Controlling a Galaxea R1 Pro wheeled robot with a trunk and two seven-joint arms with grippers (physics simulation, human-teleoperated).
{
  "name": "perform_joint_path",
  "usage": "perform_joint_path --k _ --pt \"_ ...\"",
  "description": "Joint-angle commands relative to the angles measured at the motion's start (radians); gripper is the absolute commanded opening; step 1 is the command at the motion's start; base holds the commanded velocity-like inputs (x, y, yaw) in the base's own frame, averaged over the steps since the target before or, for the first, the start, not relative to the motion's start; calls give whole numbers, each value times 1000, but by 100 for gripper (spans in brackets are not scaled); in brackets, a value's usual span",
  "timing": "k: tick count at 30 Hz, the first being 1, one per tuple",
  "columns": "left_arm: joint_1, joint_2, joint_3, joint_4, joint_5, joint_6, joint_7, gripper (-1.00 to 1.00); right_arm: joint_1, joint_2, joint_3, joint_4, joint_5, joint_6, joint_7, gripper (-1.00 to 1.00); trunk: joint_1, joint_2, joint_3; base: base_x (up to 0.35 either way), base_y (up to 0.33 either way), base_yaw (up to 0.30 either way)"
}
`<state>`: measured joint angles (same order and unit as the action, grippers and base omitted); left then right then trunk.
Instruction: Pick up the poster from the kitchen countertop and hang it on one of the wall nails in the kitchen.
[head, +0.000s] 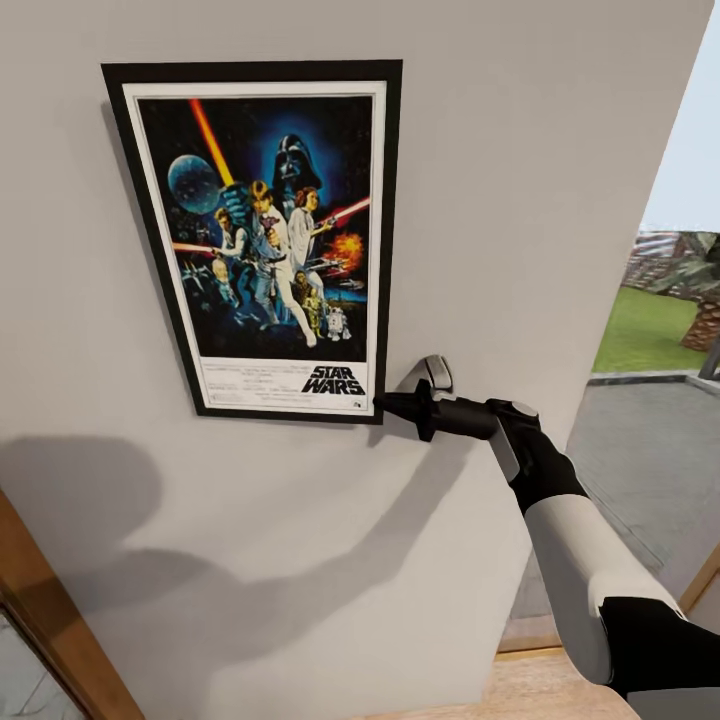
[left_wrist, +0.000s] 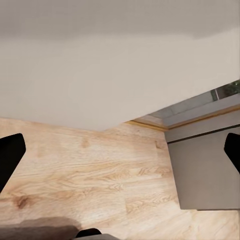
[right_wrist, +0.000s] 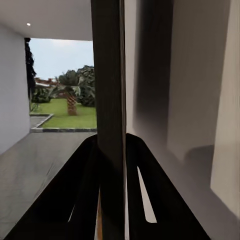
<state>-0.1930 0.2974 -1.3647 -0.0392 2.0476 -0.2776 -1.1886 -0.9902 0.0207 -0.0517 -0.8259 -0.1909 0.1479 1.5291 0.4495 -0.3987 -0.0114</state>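
Against the pale wall (head: 560, 180) the poster (head: 262, 240) stood flat, long axis nearly upright. The right hand (head: 385, 405) reached in from its right, clenched on the frame's lower right corner. The left hand (left_wrist: 120, 165) hung apart over the wooden floor (left_wrist: 90, 170), released.

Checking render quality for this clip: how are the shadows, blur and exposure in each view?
Head view: sharp, soft arm shadows on the wall below the poster. Right wrist view: poster edge dark but sharp between the right gripper fingers. Left wrist view: evenly lit floor.
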Motion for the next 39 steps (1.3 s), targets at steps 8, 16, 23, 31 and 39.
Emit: perform_joint_path --k 8,16,23,31,39 --pt "0 0 -10 4 8 -5 0 100 -1 1 -4 1 1 120 5 -100 1 -1 -1 0 0 0" --pt "0 0 -11 5 8 -5 0 100 -1 1 -5 -2 0 121 5 -100 1 -1 -1 0 0 0" --pt "0 0 -11 5 8 -5 0 100 -1 1 -6 -3 -1 134 4 -100 1 -1 -1 0 0 0" --pt "0 0 -11 5 8 -5 0 100 -1 1 -6 -8 -1 165 4 -100 1 -1 -1 0 0 0" --pt "0 0 -11 5 8 -5 0 100 -1 1 -5 -8 -1 168 3 -100 1 -1 -1 0 0 0"
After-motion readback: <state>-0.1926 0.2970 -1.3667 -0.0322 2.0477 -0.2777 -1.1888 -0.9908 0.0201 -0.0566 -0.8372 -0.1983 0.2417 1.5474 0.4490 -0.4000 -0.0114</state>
